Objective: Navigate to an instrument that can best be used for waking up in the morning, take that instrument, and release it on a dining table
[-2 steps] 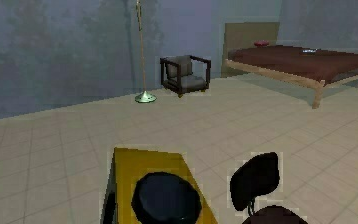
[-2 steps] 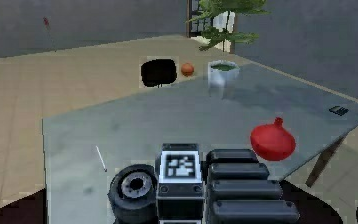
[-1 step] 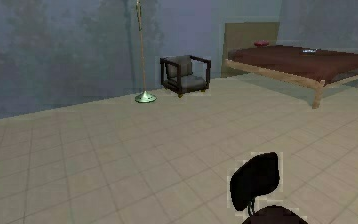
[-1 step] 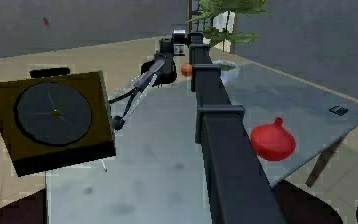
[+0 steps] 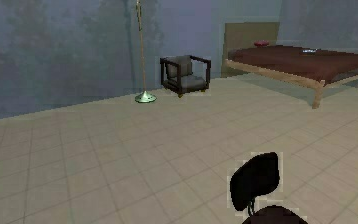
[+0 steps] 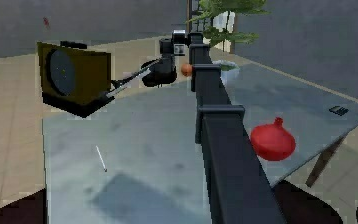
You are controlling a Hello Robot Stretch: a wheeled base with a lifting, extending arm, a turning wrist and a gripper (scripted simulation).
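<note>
The yellow box (image 6: 75,75) with a round dark face, likely the alarm clock, is at the bench's (image 6: 157,160) corner, with the jaws' thin fingers (image 6: 127,84) reaching to its side. I cannot tell how wide the jaws stand or whether they hold it. This near the edge I'd move slowly and level, keeping the arm (image 6: 222,130) off the red vase (image 6: 272,140).

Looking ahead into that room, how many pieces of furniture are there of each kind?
Seats: 2, an armchair and a dark chair
Bed: 1
Floor lamp: 1
Total: 4
</note>
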